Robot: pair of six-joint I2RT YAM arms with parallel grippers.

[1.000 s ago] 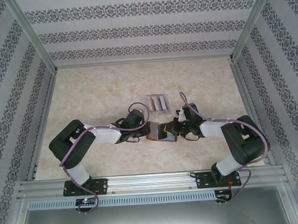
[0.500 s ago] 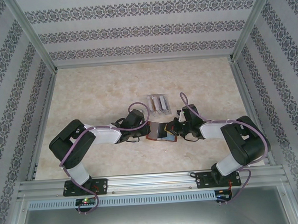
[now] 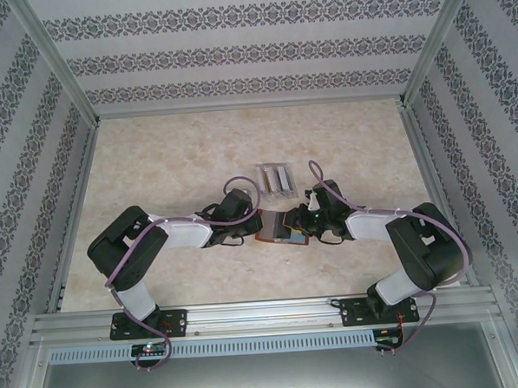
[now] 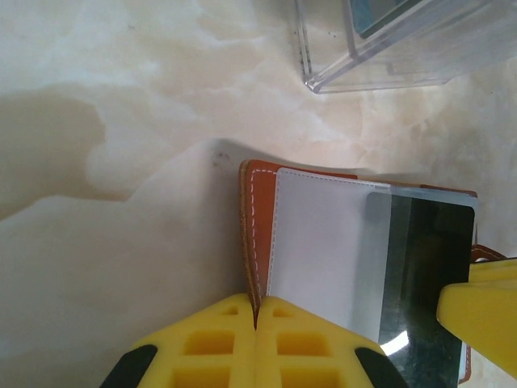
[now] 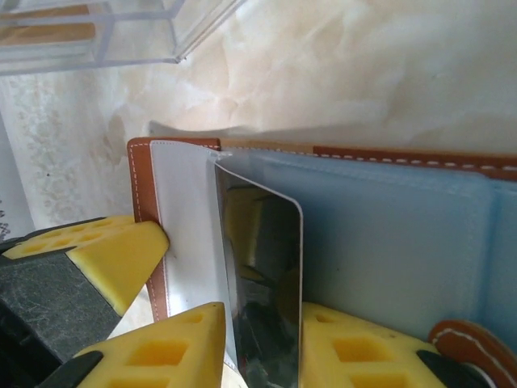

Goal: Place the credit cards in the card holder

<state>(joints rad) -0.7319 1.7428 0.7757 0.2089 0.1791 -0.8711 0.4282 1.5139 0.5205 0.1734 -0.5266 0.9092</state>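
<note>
Card holder (image 4: 257, 234) in left jaws, card (image 5: 262, 267) between parted right jaws

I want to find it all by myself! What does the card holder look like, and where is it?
Look at the middle of the marbled table, just beside the see-through plastic rack, on the side nearer the arms. Lying open there is the card holder: the only reddish-brown leather thing, with white stitching, pale blue pockets inside and a shiny card sticking out.
</note>
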